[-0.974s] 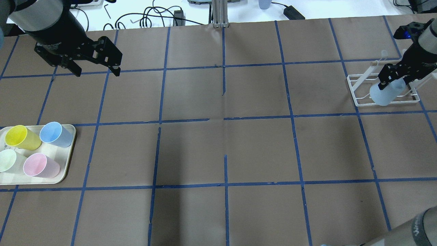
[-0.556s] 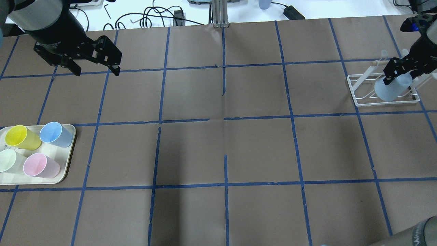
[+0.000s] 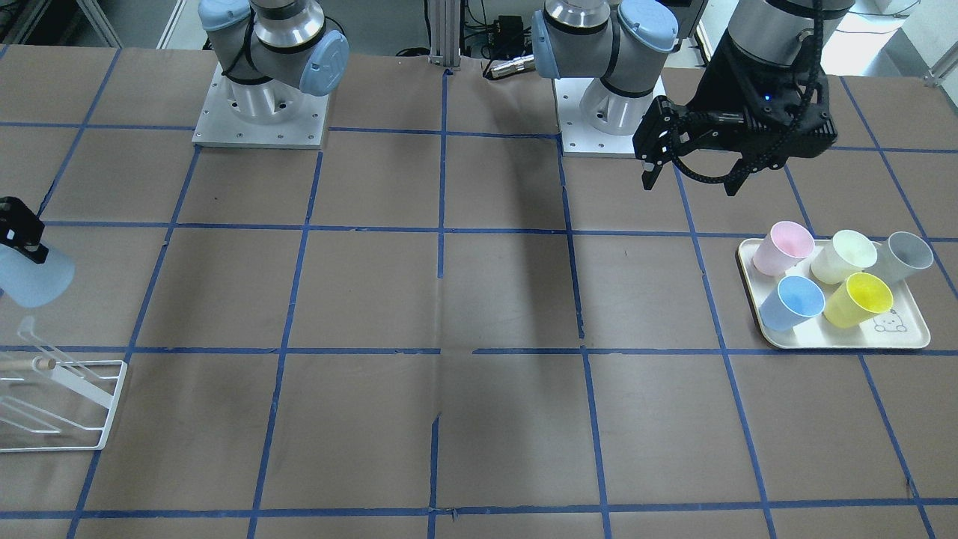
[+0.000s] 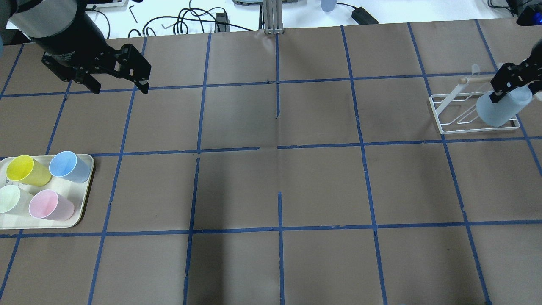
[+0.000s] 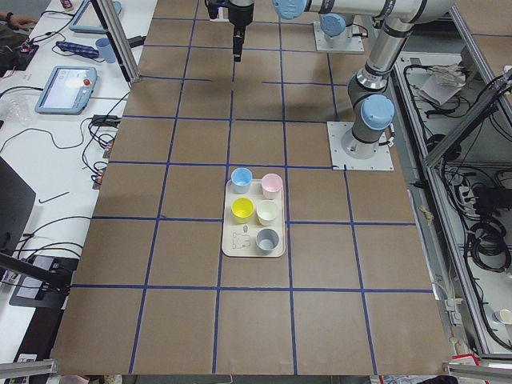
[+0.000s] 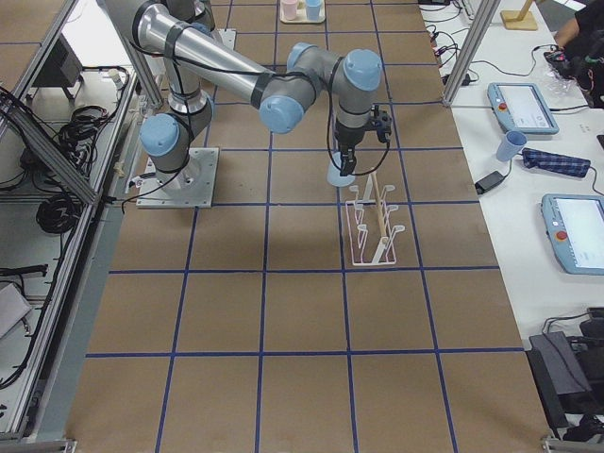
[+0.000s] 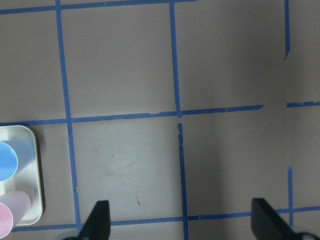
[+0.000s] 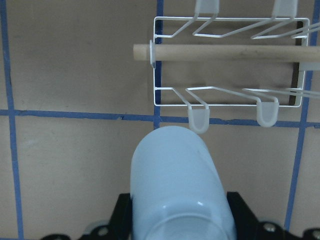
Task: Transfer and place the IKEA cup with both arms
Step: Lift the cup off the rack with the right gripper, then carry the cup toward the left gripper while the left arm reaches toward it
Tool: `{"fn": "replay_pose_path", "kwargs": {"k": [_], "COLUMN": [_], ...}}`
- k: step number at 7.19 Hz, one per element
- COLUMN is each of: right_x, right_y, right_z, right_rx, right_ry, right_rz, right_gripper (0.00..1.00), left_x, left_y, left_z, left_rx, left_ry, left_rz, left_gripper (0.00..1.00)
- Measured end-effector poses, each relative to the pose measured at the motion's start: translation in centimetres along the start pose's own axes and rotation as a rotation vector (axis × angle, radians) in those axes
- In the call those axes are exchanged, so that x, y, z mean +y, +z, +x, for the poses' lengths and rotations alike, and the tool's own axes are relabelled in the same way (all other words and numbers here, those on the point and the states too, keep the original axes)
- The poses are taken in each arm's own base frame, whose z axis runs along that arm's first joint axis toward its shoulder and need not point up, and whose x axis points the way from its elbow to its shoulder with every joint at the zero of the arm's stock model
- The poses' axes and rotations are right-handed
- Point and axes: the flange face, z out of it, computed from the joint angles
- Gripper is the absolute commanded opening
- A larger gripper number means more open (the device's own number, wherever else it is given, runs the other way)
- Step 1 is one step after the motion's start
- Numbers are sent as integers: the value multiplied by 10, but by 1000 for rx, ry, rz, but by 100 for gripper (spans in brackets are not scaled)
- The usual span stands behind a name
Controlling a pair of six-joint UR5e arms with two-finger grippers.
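brown paper covers the table [image 4: 279, 186]. right gripper [image 4: 512, 91] is clamped on the ikea cup [image 4: 501, 111], held in air just beside the wire rack [image 8: 220, 52]. left gripper [image 4: 120, 90] hangs empty, jaws apart. likely hazard: misalignment with a peg [image 8: 198, 120] makes the cup strike it, shifting the rack or slipping the cup.

No lettering or number is reading clearly anywhere; only a small bear-face drawing [image 3: 888, 323] is showing on the tray [image 3: 842, 345], beside its yellow cup [image 3: 861, 298].
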Motion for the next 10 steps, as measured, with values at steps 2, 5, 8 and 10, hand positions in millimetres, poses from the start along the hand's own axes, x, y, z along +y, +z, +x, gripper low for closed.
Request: {"fn": "replay_pose_path", "kwargs": {"k": [2,5,8,10], "right_x": [23,42,55,64], "right_y": [-37,-84,-82,-83], "right_z": [-38,-121,-176,-200], "right_rx": [-24,-219,-691,-974], "right_ry": [-9,-57,34,182], "right_rz": [-23,-62,-133,-207], "right_gripper": [43,43,41,42], "left_x": [0,-1,7,25], "left_y": [0,0,17,55], "left_z": [1,-10,-40,-49], "left_rx": [10,105,359,658], "left_ry": [-1,-31,-102,-185], "left_rz": [2,11,-5,2], "left_gripper": [100,100,100,100]}}
